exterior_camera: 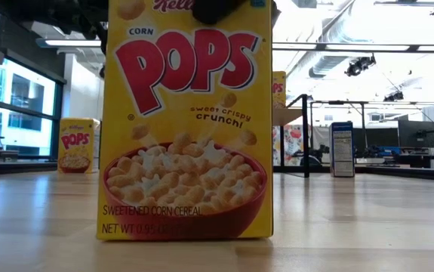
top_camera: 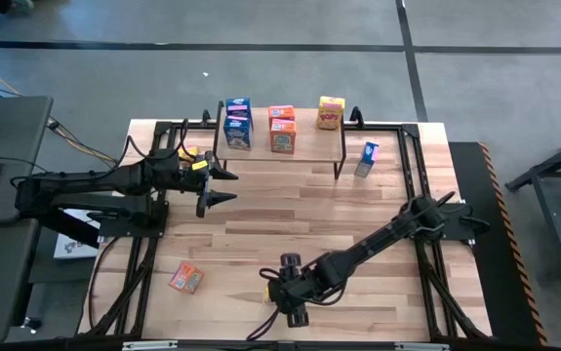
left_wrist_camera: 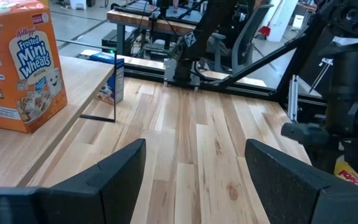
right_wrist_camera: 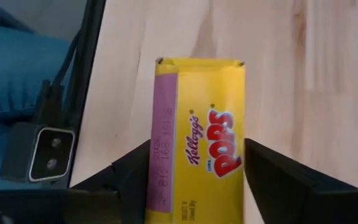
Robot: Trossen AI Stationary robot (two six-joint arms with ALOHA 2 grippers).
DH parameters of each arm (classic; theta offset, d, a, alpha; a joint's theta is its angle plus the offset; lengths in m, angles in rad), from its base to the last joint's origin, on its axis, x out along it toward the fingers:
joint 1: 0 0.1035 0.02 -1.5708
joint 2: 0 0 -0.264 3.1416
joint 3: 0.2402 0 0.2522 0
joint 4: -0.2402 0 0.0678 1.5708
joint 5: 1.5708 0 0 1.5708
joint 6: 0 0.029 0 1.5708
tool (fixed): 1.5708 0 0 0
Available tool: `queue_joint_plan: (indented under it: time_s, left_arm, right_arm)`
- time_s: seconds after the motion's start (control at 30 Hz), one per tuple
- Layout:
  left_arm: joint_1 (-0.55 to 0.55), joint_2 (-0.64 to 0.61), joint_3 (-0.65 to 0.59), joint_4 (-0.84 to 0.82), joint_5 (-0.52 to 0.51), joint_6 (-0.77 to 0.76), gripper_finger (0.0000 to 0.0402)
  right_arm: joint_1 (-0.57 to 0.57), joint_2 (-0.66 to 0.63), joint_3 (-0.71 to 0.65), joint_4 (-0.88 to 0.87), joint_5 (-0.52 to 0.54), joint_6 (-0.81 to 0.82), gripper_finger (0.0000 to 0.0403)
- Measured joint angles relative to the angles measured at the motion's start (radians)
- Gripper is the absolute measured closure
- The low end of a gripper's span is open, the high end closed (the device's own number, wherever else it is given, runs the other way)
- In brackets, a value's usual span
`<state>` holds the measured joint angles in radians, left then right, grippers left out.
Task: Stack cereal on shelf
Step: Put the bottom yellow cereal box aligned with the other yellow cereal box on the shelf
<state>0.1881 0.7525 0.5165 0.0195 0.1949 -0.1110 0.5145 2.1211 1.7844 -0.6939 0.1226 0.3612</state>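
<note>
As its two dark fingers flank a yellow Corn Pops box [right_wrist_camera: 197,137] from above, the right gripper [top_camera: 294,304] hangs at the near edge of the table [top_camera: 290,224], spread about the carton's width; whether the pads actually press the cardboard cannot be told. The box stands upright on the wood directly beneath, its long axis vertical, front toward the low camera. The shelf [top_camera: 304,146] lies well away across the table, already carrying blue, orange and yellow boxes, so the carry would seem to run from the near edge to the far one. The left gripper [top_camera: 223,185], fingers spread and empty, waits just beside the shelf's left end. A blue box [top_camera: 367,158] stands off the shelf's right end; an orange box [top_camera: 186,279] lies near-left.
</note>
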Motion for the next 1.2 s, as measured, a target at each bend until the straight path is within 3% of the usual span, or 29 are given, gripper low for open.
queue_joint_plan:
  time_s: [0.4, 0.67, 0.87, 1.07, 1.2]
  left_arm:
    - [0.000, 0.000, 0.000, 0.000, 0.000, 0.000, 0.0135]
    - [0.000, 0.000, 0.000, 0.000, 0.000, 0.001, 0.0135]
    - [0.000, 0.000, 0.000, 0.000, 0.000, 0.000, 0.0135]
    - [0.000, 0.000, 0.000, 0.000, 0.000, 0.000, 0.0135]
    - [0.000, 0.000, 0.000, 0.000, 0.000, 0.000, 0.0135]
  right_arm:
    - [-0.010, 0.002, 0.003, 0.001, -0.010, -0.027, 0.0241]
    - [-0.025, 0.001, 0.079, -0.093, 0.032, -0.094, 0.0245]
    - [-0.055, 0.000, 0.182, -0.261, 0.067, -0.215, 0.0246]
    - [-0.121, -0.005, 0.262, -0.393, 0.046, -0.310, 0.0246]
    - [-0.177, -0.059, 0.245, -0.407, 0.028, -0.360, 0.0246]
